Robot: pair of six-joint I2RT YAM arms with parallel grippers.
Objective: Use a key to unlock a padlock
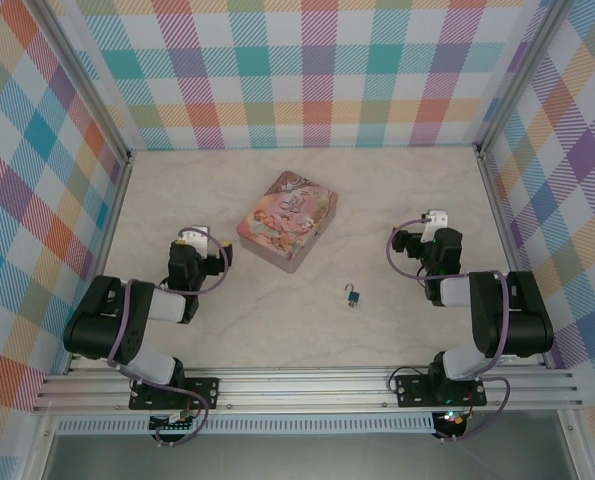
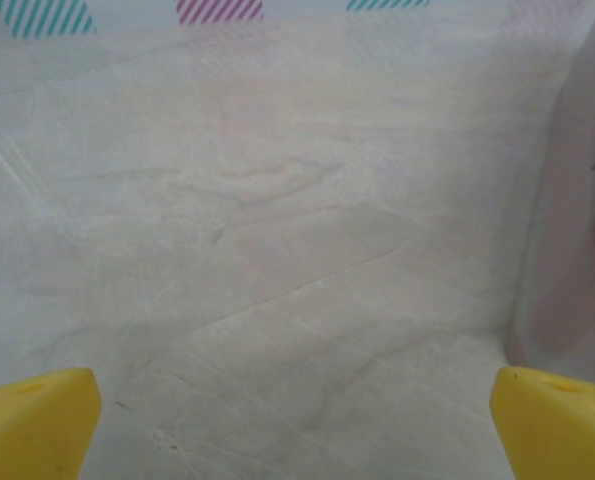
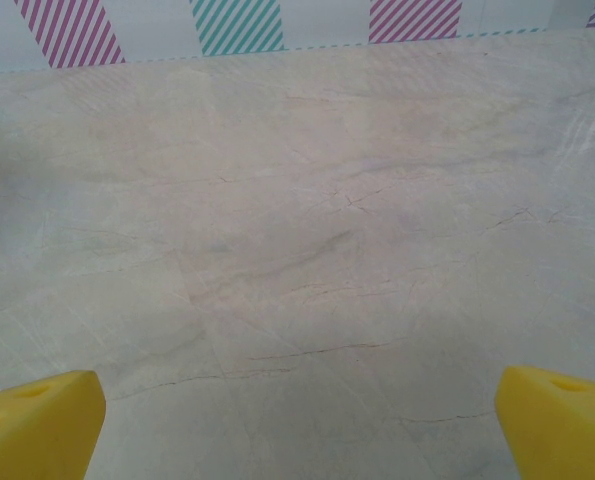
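The padlock (image 1: 353,296) lies on the worktop (image 1: 177,190) in the near half, a little right of centre. It sits between your two arms and closer to the right one. Its blue-teal body is at the near end and its thin silvery shackle points to the far side. Neither claw touches it.

Far and to the left of it, well apart, the pink illustrated tin (image 1: 287,221) lies flat and is turned at an angle.

Your left claw (image 1: 199,237) hangs just left of the tin, near its near-left edge without touching it. In the left wrist view that claw (image 2: 297,430) is spread wide. Its yellow fingertips (image 2: 32,420) sit in the two bottom corners with bare marbled worktop between them, and a pale blurred surface rises along the right edge.

Your right claw (image 1: 436,218) is to the right of the padlock and farther back, well apart from it. Through the right wrist camera this claw (image 3: 297,425) is also spread wide and holds nothing. Its yellow fingertips (image 3: 37,420) frame bare worktop that runs back to the striped wall (image 3: 237,25).
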